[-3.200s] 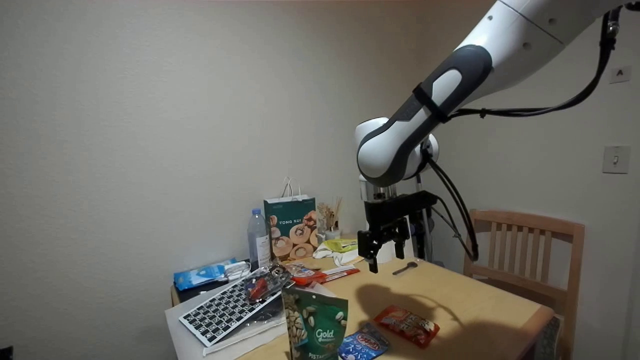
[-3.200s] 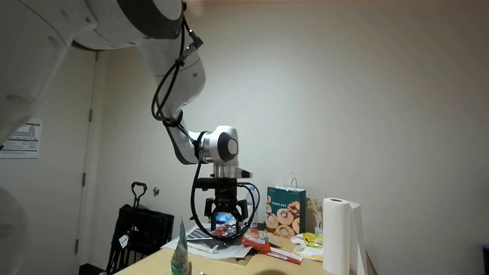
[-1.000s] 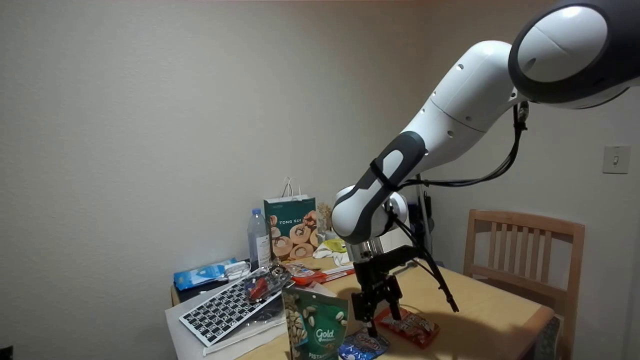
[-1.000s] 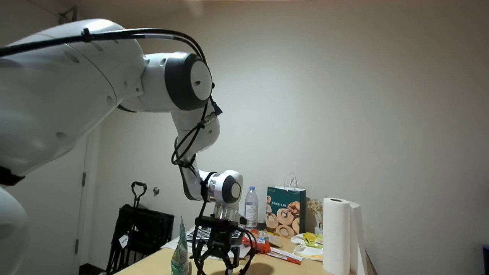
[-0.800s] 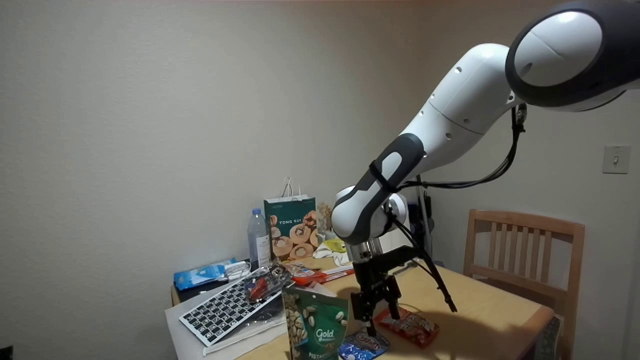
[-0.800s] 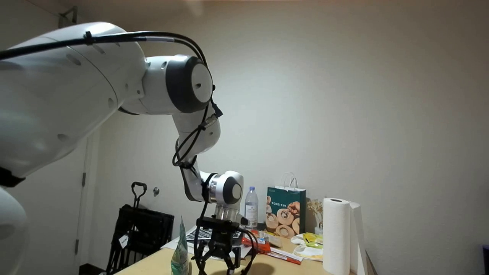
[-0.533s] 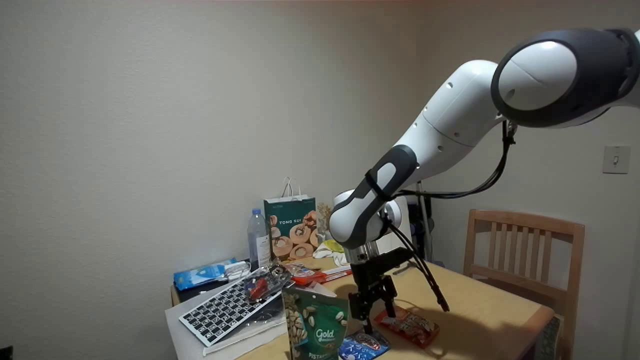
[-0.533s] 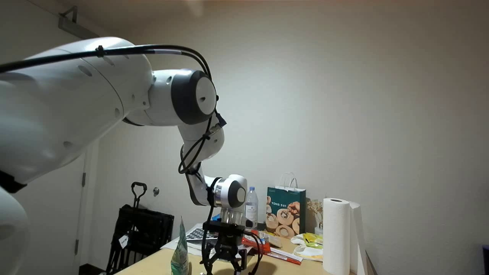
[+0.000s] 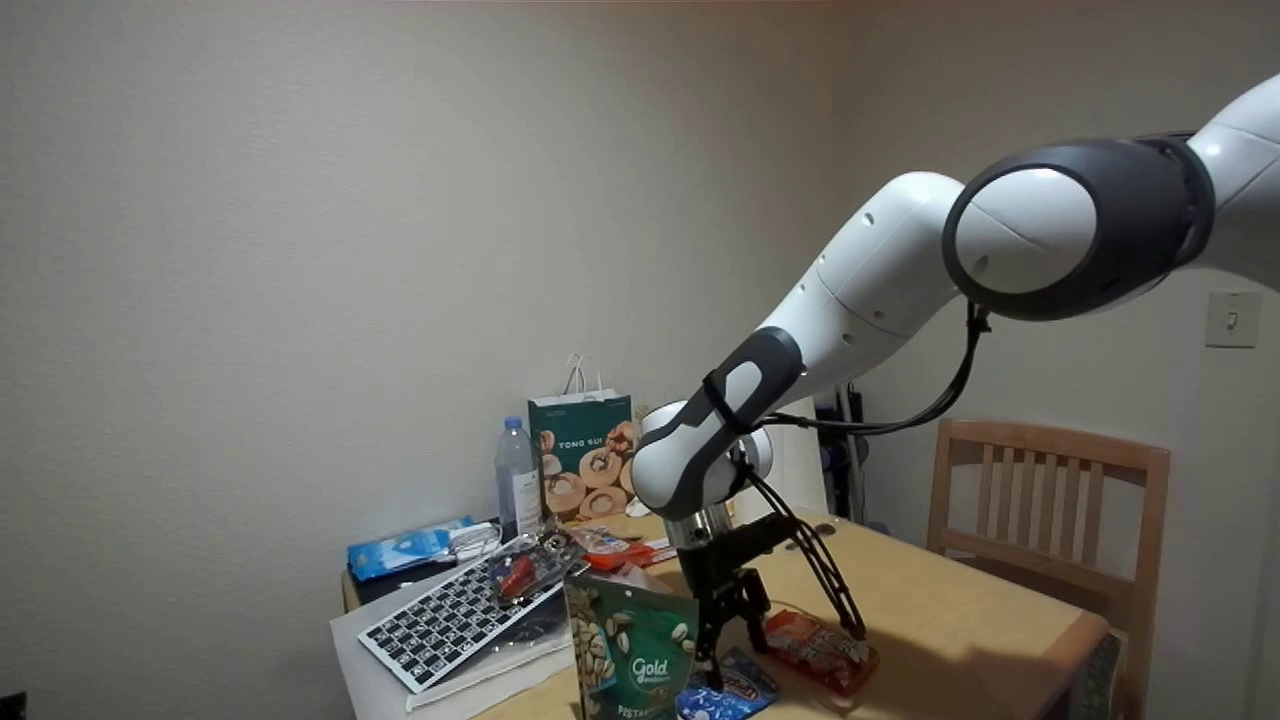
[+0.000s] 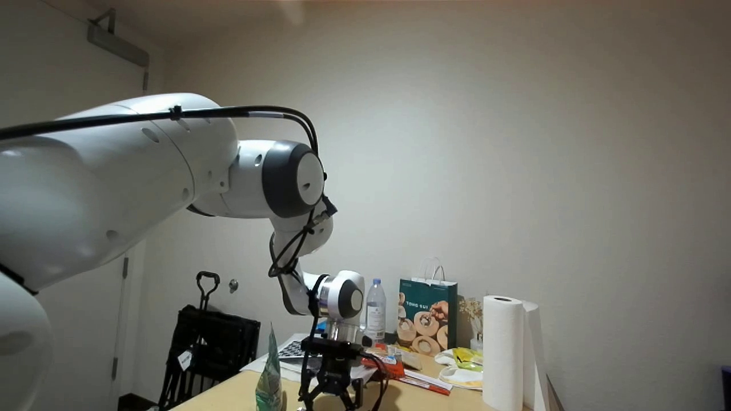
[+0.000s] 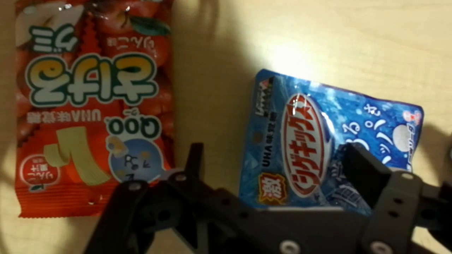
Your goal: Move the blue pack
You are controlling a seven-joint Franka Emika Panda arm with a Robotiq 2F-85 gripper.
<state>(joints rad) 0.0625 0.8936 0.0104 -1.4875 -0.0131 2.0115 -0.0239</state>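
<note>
Claw [image 11: 276, 151] gapes over edge of blue pack [image 11: 317, 137]; table [image 11: 213, 95] separates red packet [image 11: 93, 106].

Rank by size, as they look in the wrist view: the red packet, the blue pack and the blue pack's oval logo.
1. Red packet, cut off at the top, partly behind the claw
2. Blue pack, also partly behind it
3. Oval logo

The glossy blue pack [image 11: 328, 130] lies flat on the table [image 11: 212, 88], printed side up
</note>
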